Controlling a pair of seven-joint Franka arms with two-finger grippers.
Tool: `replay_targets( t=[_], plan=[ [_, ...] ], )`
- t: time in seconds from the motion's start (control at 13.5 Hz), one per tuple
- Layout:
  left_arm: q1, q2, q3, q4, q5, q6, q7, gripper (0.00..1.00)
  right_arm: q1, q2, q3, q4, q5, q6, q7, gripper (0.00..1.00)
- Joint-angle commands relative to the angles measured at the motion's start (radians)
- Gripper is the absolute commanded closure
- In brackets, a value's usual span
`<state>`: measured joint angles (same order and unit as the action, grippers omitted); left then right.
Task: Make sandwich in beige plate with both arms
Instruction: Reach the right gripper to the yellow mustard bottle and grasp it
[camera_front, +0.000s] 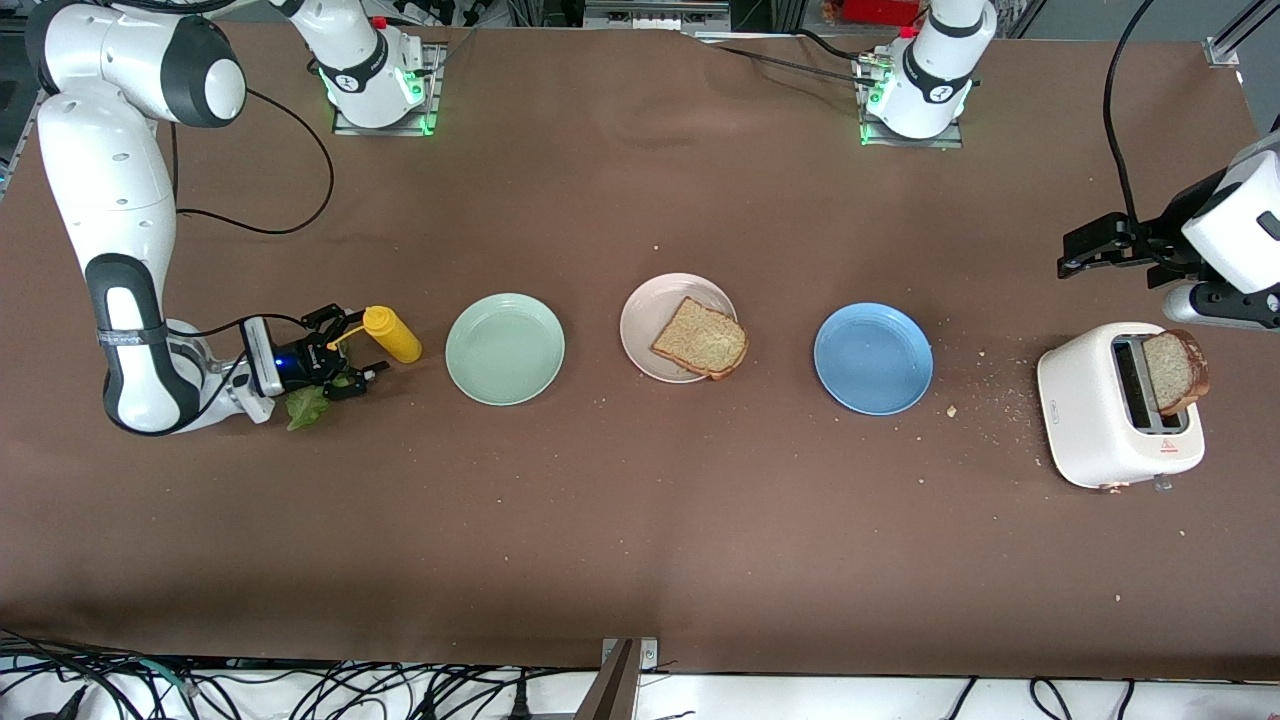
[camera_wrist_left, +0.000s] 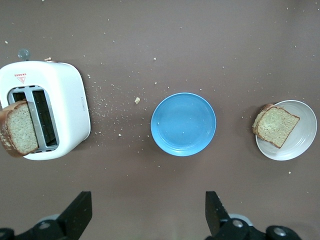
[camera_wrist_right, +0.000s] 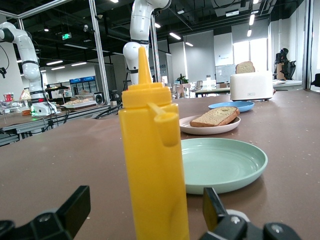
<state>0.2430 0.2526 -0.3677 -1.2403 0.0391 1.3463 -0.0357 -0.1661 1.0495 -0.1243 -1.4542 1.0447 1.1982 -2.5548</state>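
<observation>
Right gripper spread wide by yellow squeeze bottle, left gripper spread over table, square brown toast slice corner overhanging round beige plate rim.

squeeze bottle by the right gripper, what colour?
Yellow all over, cap included. The squeeze bottle shows best in the right wrist view, standing just ahead of the right gripper.

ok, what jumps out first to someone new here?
Probably the row of three plates mid-table, with a toast slice on the beige plate in the middle. Next, the white toaster at the left arm's end, a second slice sticking out of it. At the right arm's end, a yellow squeeze bottle stands before the open right end effector.
</observation>
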Motion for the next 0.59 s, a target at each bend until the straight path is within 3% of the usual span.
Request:
replay_targets(
  t=[0.0,0.37,0.52],
  plan=[
    [0.001,-0.009,-0.002,0.004,0.027,-0.019,-0.003,0.00,-0.004,-0.006,0.032,0.014,0.015,-0.020,0.025,0.00],
    [0.002,-0.009,-0.002,0.004,0.025,-0.021,-0.001,0.00,-0.001,-0.009,0.057,0.014,0.023,-0.017,0.036,0.00],
    [0.002,-0.010,-0.002,0.004,0.025,-0.021,-0.001,0.00,0.000,-0.009,0.057,0.014,0.021,-0.013,0.036,0.07]
  ],
)
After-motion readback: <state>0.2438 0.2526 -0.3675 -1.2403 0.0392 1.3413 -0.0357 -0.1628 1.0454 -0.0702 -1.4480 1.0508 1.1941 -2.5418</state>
